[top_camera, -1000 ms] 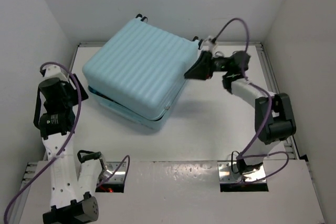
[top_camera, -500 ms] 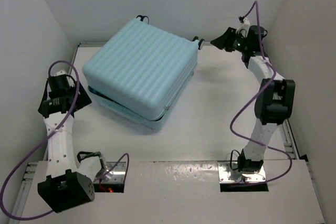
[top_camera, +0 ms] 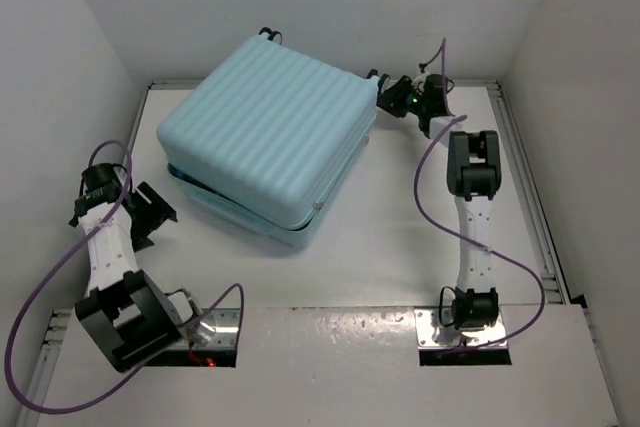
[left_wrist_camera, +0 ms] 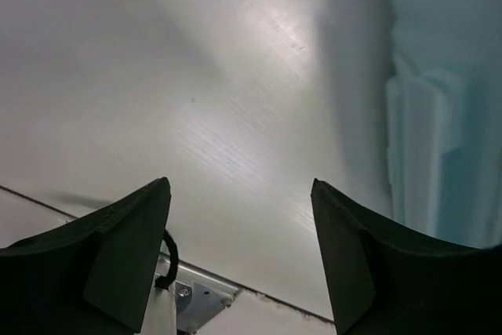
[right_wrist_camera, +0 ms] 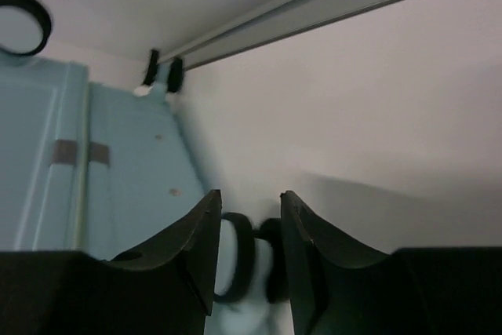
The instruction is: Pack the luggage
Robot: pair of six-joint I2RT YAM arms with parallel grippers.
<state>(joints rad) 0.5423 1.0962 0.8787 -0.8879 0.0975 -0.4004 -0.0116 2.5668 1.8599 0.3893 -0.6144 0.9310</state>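
I'm closing the luggage [top_camera: 265, 132]: left gripper [left_wrist_camera: 239, 186] hangs released over the table's [top_camera: 400, 237] left edge, right gripper [right_wrist_camera: 249, 202] straddles a far-corner wheel [right_wrist_camera: 239, 256], grip unclear; next I'd press it flush shut.

Robot lab cell, plain white walls [top_camera: 330, 7] just beyond the right claw [top_camera: 385, 95], white table [top_camera: 400, 207] beneath it, metal rail [top_camera: 515, 147] alongside

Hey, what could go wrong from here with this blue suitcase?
The right gripper sits at a caster wheel; tugging there may swivel the luggage instead of closing it. The top shell sits skewed over the bottom shell, so the edges may not meet. The left gripper is open and apart, bracing nothing.
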